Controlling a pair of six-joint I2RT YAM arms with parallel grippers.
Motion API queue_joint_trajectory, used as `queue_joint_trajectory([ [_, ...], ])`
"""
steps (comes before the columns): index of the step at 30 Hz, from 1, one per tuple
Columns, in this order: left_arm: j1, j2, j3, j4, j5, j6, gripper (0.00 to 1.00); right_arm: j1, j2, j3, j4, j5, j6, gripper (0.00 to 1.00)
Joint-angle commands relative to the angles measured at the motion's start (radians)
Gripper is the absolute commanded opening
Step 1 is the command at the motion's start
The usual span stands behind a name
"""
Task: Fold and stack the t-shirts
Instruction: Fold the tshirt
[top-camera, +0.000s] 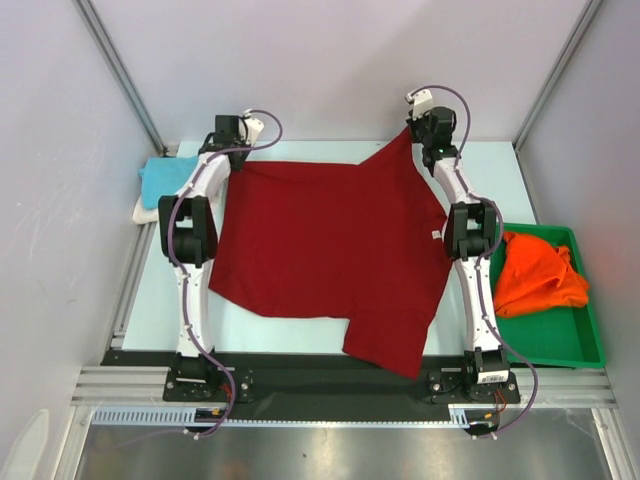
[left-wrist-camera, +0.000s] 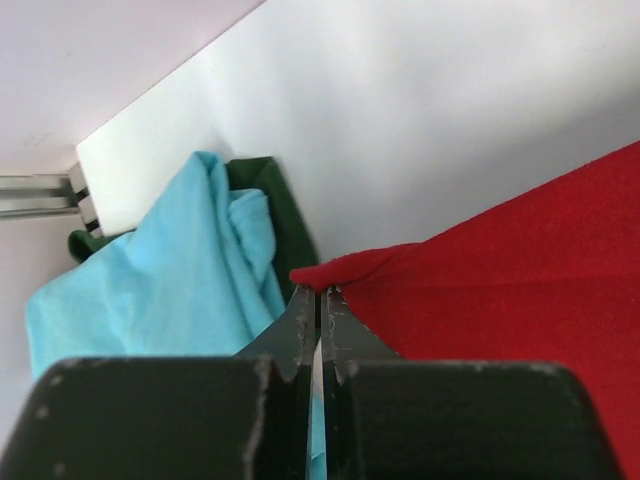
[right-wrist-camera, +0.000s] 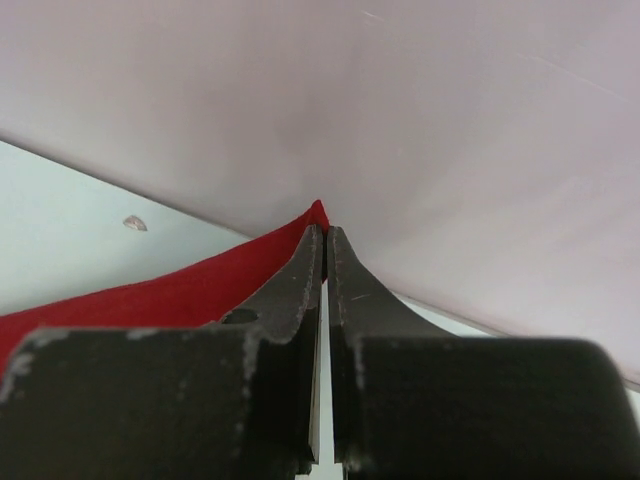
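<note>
Slippage is looking like the main danger: the left gripper (left-wrist-camera: 320, 295) and right gripper (right-wrist-camera: 325, 232) are each pinching only a thin corner of the dark red shirt (top-camera: 320, 250), at 11 and 1 o'clock, so uneven pulling could free one. The shirt is lying spread flat at centre, its long axis seemingly running 9 to 3 o'clock. The collar is showing.
</note>
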Motion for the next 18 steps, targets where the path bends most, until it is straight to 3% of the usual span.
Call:
queue_joint_trajectory([
  [1, 0.022, 0.001, 0.060, -0.014, -0.018, -0.016, 0.00, 0.023, 0.017, 0.064, 0.107, 0.031, 0.008, 0.00],
  [18, 0.021, -0.045, 0.002, 0.003, 0.052, 0.044, 0.01, 0.000, -0.110, -0.061, 0.009, 0.019, -0.055, 0.00],
])
